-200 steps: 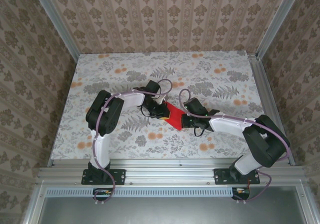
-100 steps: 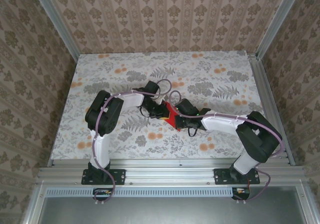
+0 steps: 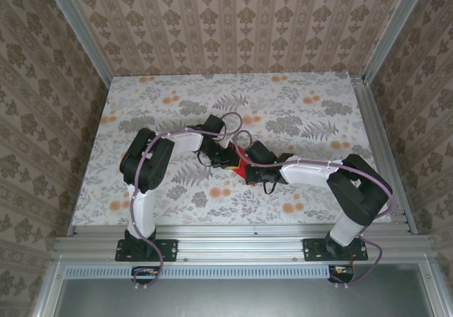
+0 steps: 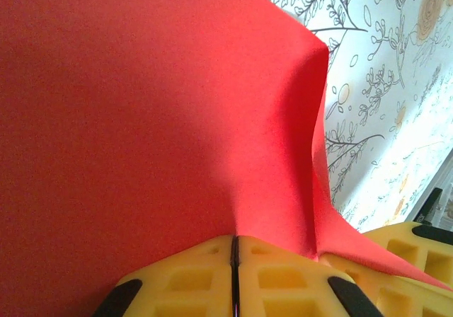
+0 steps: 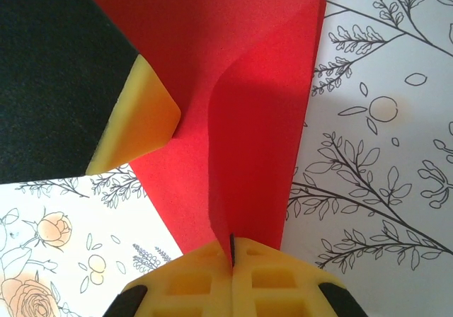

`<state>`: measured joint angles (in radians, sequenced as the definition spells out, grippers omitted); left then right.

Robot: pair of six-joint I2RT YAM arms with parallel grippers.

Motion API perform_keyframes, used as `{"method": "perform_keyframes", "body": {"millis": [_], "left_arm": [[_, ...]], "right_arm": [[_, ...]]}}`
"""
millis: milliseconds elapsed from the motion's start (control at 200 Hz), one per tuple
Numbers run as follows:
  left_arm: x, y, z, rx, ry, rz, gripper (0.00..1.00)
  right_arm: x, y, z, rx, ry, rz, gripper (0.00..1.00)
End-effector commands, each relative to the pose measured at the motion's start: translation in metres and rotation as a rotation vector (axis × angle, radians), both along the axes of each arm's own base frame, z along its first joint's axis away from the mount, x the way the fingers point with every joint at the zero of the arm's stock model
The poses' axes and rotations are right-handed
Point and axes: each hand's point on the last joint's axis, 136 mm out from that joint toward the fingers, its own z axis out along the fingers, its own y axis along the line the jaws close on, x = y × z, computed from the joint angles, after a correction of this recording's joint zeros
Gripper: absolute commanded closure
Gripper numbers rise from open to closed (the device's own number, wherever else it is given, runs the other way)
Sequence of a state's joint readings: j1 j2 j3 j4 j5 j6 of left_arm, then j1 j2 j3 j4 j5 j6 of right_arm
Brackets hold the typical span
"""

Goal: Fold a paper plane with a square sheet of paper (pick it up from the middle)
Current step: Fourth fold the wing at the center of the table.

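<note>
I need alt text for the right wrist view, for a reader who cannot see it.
The right gripper is shut on a raised fold of the red square sheet of paper. The left gripper holds it from upper left, over the floral table.

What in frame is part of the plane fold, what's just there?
In the job: red paper, left end effector, right end effector, both pinched shut on it.
Just there: flowered table cover, wallpapered walls, metal frame.
</note>
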<state>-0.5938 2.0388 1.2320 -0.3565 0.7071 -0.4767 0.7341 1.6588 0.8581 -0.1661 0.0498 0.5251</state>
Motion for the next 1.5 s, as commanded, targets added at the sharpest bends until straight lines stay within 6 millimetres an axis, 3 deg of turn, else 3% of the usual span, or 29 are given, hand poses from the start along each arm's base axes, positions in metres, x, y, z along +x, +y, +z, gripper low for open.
{"method": "perform_keyframes", "body": {"millis": [0,1040,1495], "left_arm": [[-0.011,0.018,-0.014,0.076,0.037,0.011,0.91],[-0.011,0.017,-0.019,0.071,0.054,0.008,0.91],[-0.013,0.018,-0.022,0.076,0.062,0.008,0.91]], "right_arm": [[0.001,-0.001,-0.003,-0.039,0.004,0.009,0.95],[0.005,0.012,-0.01,-0.002,0.026,0.004,0.94],[0.001,0.011,-0.023,-0.008,0.056,0.008,0.93]]}}
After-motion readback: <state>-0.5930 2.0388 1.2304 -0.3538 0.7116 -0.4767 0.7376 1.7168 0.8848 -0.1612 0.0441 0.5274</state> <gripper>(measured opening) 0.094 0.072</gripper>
